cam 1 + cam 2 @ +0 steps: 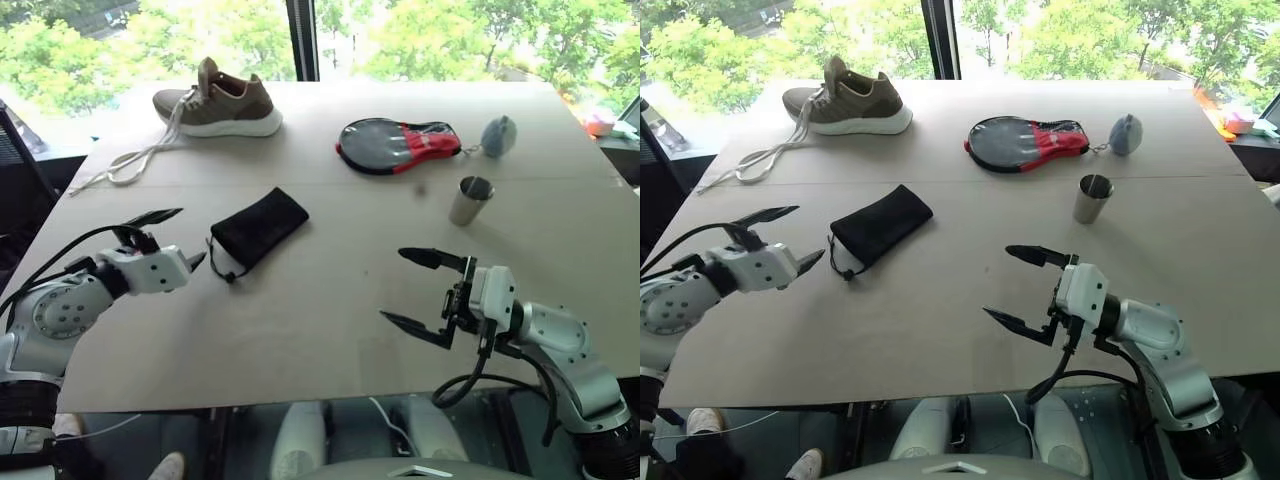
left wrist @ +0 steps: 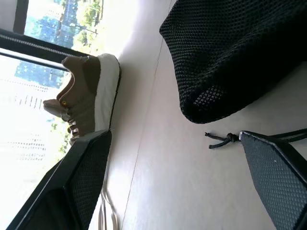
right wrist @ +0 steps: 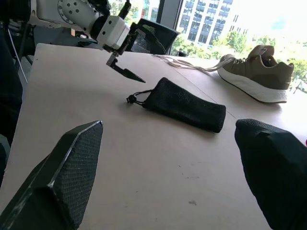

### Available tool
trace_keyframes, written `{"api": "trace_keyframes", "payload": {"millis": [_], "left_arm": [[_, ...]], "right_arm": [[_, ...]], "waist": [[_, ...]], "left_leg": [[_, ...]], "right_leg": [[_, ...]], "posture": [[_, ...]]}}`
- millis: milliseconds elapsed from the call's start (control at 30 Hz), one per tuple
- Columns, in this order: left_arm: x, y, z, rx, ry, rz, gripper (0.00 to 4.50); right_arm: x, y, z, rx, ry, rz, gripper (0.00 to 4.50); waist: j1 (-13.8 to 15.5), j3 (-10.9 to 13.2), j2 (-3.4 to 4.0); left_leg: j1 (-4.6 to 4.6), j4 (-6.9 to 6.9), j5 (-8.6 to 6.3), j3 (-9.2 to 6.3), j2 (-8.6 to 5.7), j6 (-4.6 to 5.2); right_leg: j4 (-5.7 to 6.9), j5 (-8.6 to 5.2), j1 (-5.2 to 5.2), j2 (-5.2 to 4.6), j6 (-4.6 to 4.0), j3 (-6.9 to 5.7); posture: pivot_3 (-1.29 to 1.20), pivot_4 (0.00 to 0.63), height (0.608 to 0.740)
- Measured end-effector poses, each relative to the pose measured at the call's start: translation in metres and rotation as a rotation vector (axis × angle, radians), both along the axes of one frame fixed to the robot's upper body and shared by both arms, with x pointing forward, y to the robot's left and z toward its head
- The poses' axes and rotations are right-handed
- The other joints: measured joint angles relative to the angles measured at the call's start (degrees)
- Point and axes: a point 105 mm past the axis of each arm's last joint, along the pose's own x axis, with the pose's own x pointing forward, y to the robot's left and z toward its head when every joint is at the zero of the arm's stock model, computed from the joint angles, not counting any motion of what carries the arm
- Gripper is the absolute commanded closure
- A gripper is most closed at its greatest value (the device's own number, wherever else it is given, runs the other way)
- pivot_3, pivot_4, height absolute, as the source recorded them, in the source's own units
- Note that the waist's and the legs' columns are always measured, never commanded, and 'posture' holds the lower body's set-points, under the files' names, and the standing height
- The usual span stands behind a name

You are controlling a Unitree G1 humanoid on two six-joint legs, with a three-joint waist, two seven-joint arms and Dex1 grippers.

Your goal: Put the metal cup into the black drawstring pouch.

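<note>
- Our left gripper (image 1: pixel 170 238) hovers near the left edge of the table (image 1: pixel 330 330), its fingers spread wide and empty, just beside the corded mouth of the black drawstring pouch (image 1: pixel 260 226).
- Our right gripper (image 1: pixel 420 290) hangs over the right half of the table, also spread wide, holding nothing.
- The metal cup (image 1: pixel 470 200) stands upright toward the right edge, well apart from the pouch.
- We judge the step in hand is securing the pouch: we should pinch only one lip of the mouth, not the cord, so the opening stays free for the cup.
- We count one cup, one pouch, one shoe (image 1: pixel 220 102), one paddle case (image 1: pixel 398 144) and one grey ball (image 1: pixel 498 135) along the far edge.
</note>
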Motion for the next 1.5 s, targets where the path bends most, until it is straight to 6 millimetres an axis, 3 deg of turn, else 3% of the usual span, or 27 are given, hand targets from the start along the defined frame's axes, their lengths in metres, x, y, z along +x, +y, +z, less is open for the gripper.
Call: {"api": "trace_keyframes", "payload": {"millis": [567, 800, 833, 900, 967, 1033, 1167, 1267, 1433, 1500], "left_arm": [[0.022, -0.031, -0.008, 0.18, -0.075, -0.179, 0.0], [0.03, -0.031, -0.017, 0.18, 0.052, -0.179, 3.21], [0.031, -0.03, -0.018, 0.175, 0.068, -0.175, 3.83], [0.035, -0.03, -0.021, 0.164, 0.11, -0.167, 4.47], [0.035, -0.031, -0.025, 0.143, 0.16, -0.165, 4.47], [0.036, -0.033, -0.03, 0.062, 0.234, -0.145, 4.47], [0.043, -0.035, -0.029, -0.266, 0.4, -0.018, 4.47], [0.033, -0.043, -0.024, -0.51, 0.574, 0.052, 4.47], [0.02, -0.085, -0.012, -0.755, 0.77, 0.157, 4.47], [0.013, -0.11, -0.009, -0.857, 0.891, 0.207, 4.47]], "right_arm": [[0.001, -0.004, -0.007, -0.003, 0.021, -0.058, 0.02], [0.003, -0.004, -0.005, 0.002, 0.014, -0.067, 0.0], [0.003, -0.003, -0.005, 0.006, 0.014, -0.071, 0.0], [0.004, -0.003, -0.004, 0.02, 0.015, -0.081, 0.0], [0.005, -0.003, -0.003, 0.026, 0.015, -0.086, 0.0], [0.005, -0.003, -0.003, 0.028, 0.018, -0.095, 0.0], [0.008, -0.003, -0.004, 0.024, 0.014, -0.116, 0.0], [0.013, -0.006, -0.005, 0.007, 0.026, -0.171, 0.0], [0.023, -0.012, -0.008, -0.034, 0.082, -0.264, 0.0], [0.029, -0.019, -0.007, -0.131, 0.074, -0.342, 0.0]], "waist": [[0.3, 0.0, -0.01], [0.4, 0.0, -0.01], [0.4, 0.0, -0.02], [0.6, 0.0, -0.02], [0.6, 0.0, -0.02], [0.6, 0.0, -0.02], [0.6, 0.0, -0.04], [0.0, 0.0, -0.04], [-0.2, 0.0, -0.04], [-0.1, 0.1, -0.07]], "left_leg": [[0.01, 0.06, 0.0, 0.26, -0.03, 0.0], [0.01, 0.08, 0.0, 0.28, -0.07, 0.0], [0.01, 0.09, 0.0, 0.28, -0.07, 0.0], [0.01, 0.1, 0.0, 0.28, -0.08, 0.0], [0.01, 0.12, 0.0, 0.29, -0.08, 0.0], [0.01, 0.13, 0.0, 0.31, -0.07, 0.0], [0.0, 0.22, 0.0, 0.27, -0.04, 0.0], [0.0, 0.23, 0.01, 0.19, 0.04, -0.01], [0.01, 0.3, 0.01, -0.19, -0.01, -0.01], [-0.03, 0.39, 0.01, -0.26, -0.02, 0.0]], "right_leg": [[0.06, 0.0, -0.01, 0.06, 0.03, 0.01], [0.08, 0.0, -0.02, 0.1, 0.03, 0.02], [0.08, 0.0, -0.02, 0.11, 0.03, 0.02], [0.09, 0.0, -0.02, 0.12, 0.03, 0.02], [0.09, 0.0, -0.01, 0.12, 0.03, 0.03], [0.1, 0.0, -0.01, 0.12, 0.03, 0.04], [0.25, 0.0, -0.02, 0.13, 0.03, 0.03], [0.33, -0.01, -0.04, 0.12, 0.03, 0.09], [0.4, -0.01, -0.01, 0.15, 0.04, 0.14], [0.43, -0.01, 0.0, 0.15, 0.05, 0.1]], "posture": [[0.0, 0.15, 0.74], [0.0, 0.15, 0.74], [0.0, 0.15, 0.74], [0.0, 0.15, 0.74], [0.0, 0.15, 0.74], [0.0, 0.15, 0.74], [0.0, 0.15, 0.74], [0.0, 0.15, 0.74], [0.0, 0.15, 0.74], [0.0, 0.15, 0.74]]}}
